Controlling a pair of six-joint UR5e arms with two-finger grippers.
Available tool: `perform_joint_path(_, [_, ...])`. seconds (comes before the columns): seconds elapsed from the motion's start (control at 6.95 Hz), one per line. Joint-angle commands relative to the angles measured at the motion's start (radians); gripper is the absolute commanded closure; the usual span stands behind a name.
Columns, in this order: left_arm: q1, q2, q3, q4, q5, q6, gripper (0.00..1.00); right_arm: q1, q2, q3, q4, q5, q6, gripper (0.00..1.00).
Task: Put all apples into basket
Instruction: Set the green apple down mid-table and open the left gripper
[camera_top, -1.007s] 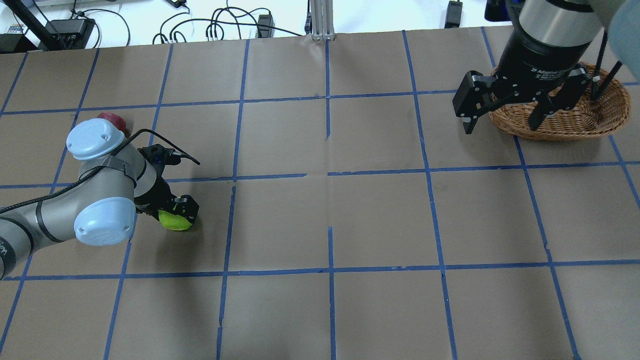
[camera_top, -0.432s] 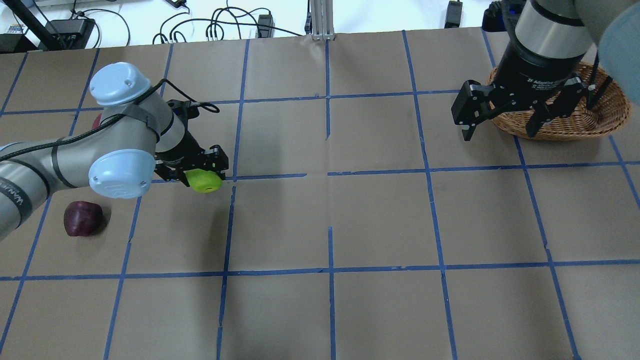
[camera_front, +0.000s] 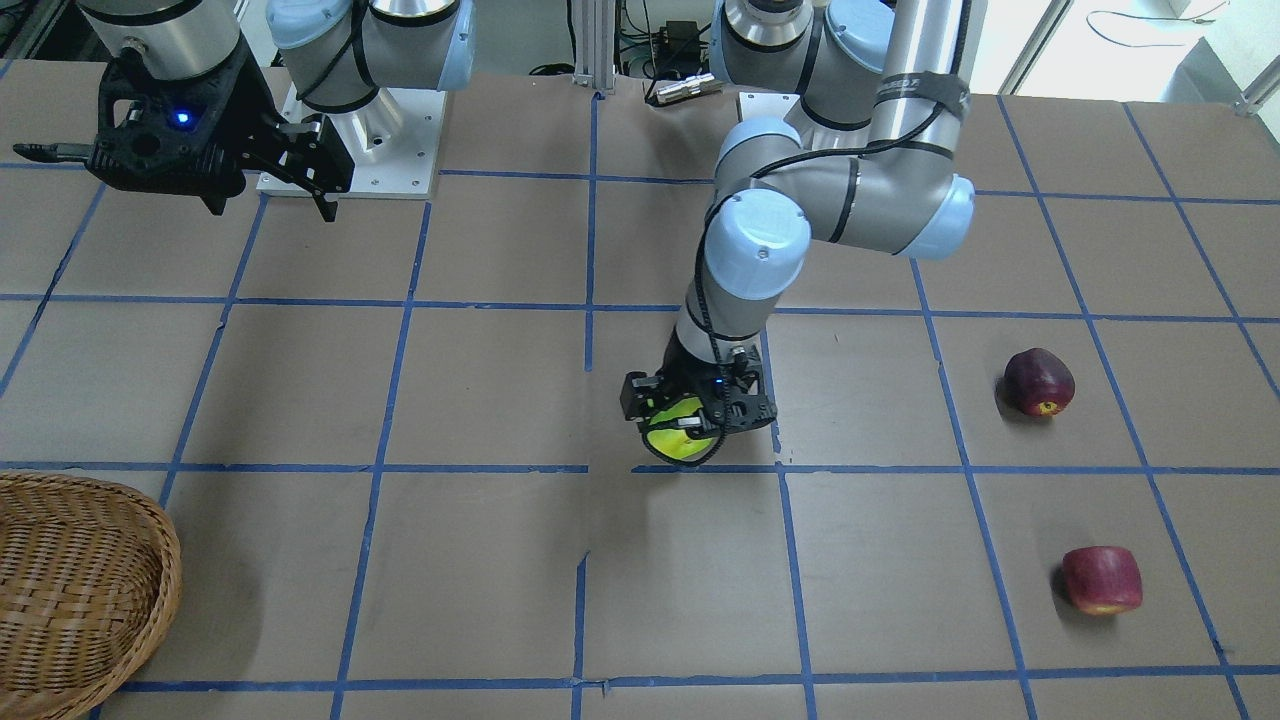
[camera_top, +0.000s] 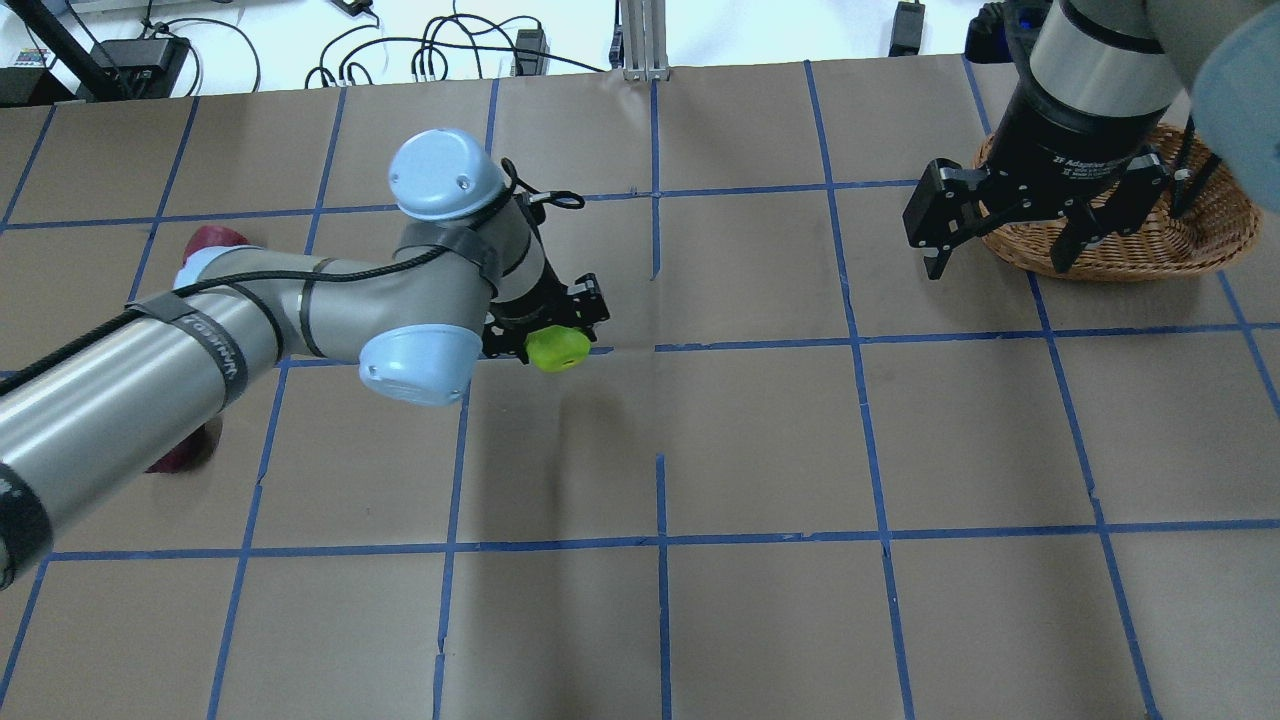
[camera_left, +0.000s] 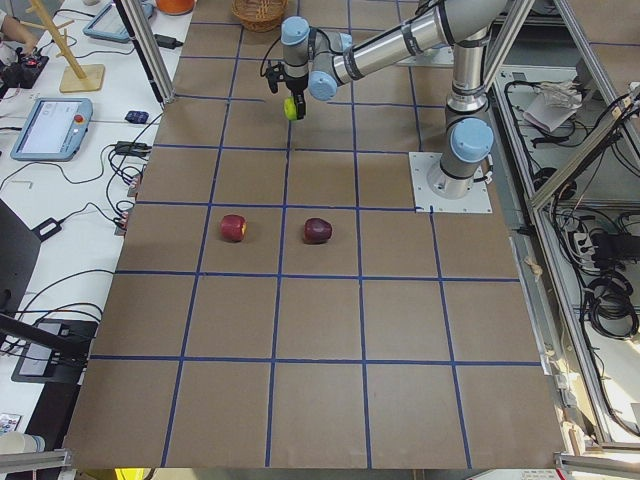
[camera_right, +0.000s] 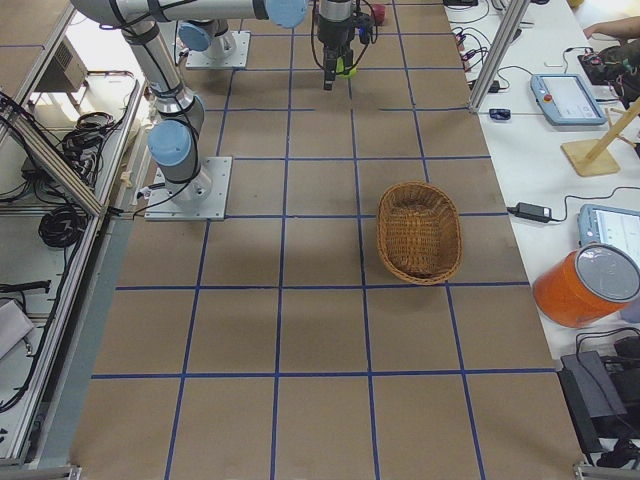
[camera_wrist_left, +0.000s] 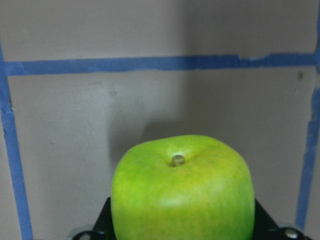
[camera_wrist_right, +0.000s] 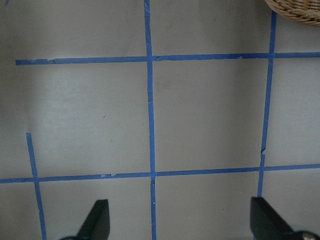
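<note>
My left gripper (camera_top: 550, 335) is shut on the yellow-green apple (camera_top: 558, 350) and holds it above the table near the middle, left of centre. The apple fills the left wrist view (camera_wrist_left: 182, 195) and also shows from the front (camera_front: 680, 442). The maroon apple (camera_front: 1039, 381) and the blocky red apple (camera_front: 1101, 579) lie on the table on my left side. In the overhead view my left arm half hides the maroon one (camera_top: 185, 455). My right gripper (camera_top: 1000, 258) hangs open and empty just left of the wicker basket (camera_top: 1205, 240), which is empty (camera_right: 385, 230).
Brown paper with a blue tape grid covers the table (camera_top: 760, 450). Cables and power bricks (camera_top: 440, 55) lie beyond the far edge beside an aluminium post (camera_top: 640, 40). An orange container (camera_right: 585, 285) and tablets (camera_right: 565, 95) sit on a side bench.
My left arm has lifted the yellow-green apple off the table and carried it right, towards the table's middle. The maroon apple came into view. My right gripper barely moved.
</note>
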Motion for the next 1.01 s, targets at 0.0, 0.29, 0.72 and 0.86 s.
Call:
perform_joint_path(0.0, [-0.079, -0.103, 0.005, 0.178, -0.068, -0.208, 0.46, -0.019, 0.005, 0.000, -0.003, -0.029, -0.002, 0.00])
perform_joint_path(0.29, [-0.076, -0.116, 0.007, 0.179, -0.084, -0.225, 0.00, -0.061, 0.010, 0.022, -0.007, -0.052, -0.004, 0.00])
perform_joint_path(0.72, [0.027, -0.043, 0.193, -0.108, -0.081, -0.100, 0.00, -0.029, 0.097, 0.030, -0.111, -0.036, -0.005, 0.00])
perform_joint_path(0.86, [0.092, -0.015, 0.248, -0.272, -0.073, 0.028, 0.00, 0.020, 0.123, 0.027, -0.145, -0.016, -0.001, 0.00])
